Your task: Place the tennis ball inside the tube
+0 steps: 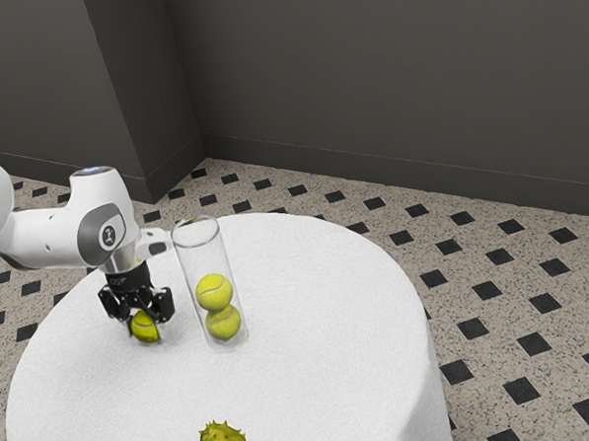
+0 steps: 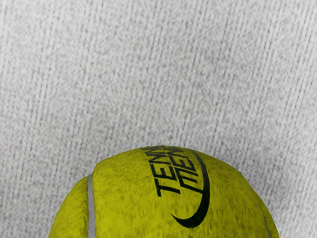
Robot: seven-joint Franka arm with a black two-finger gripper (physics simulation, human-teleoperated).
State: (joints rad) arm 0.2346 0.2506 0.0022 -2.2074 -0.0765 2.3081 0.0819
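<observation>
Lower center of the wrist view: fuzzy yellow-green tennis ball [image 2: 133,198], black lettering and swoosh, pale seam; exterior view's right: speckled beige tiled floor [image 1: 494,259], black diamonds.

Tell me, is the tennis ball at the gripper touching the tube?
Apart: the exterior view shows white tablecloth between the gripper's tennis ball and the clear tube.

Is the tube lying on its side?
No, the tube stands upright on the table, two balls stacked inside it.
</observation>
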